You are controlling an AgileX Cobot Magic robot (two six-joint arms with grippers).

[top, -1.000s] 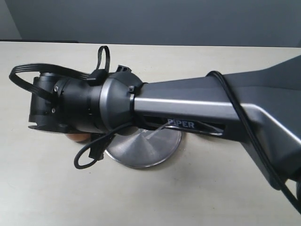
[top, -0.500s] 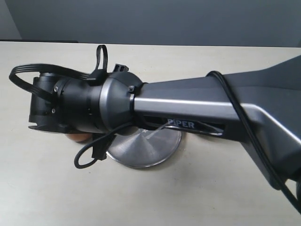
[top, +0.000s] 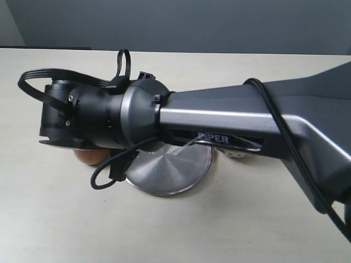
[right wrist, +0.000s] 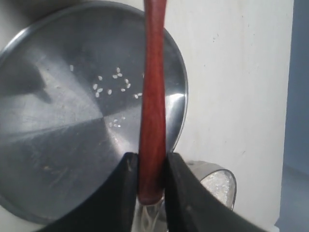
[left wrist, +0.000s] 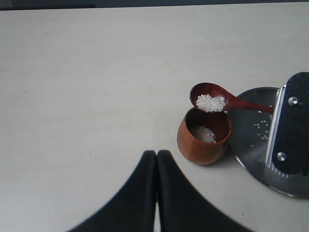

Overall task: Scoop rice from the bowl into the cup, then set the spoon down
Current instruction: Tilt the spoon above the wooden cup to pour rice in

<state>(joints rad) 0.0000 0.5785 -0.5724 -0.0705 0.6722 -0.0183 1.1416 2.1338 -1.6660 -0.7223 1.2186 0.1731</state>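
The spoon (left wrist: 231,101) was seen as dark reddish-brown, the rice (left wrist: 210,103) on it white, and the cup (left wrist: 200,145) warm orange-brown with a darker inside. The plate (left wrist: 251,154) and the bowl (right wrist: 207,166) were shown in shiny silver-grey, the plate flecked with white grains, on a pale beige table (left wrist: 87,72). The left gripper (left wrist: 156,154) and the right gripper (right wrist: 152,166) were coloured black.

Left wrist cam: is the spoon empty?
No: the spoon carries a small heap of rice in its bowl, right by the rim of the cup.
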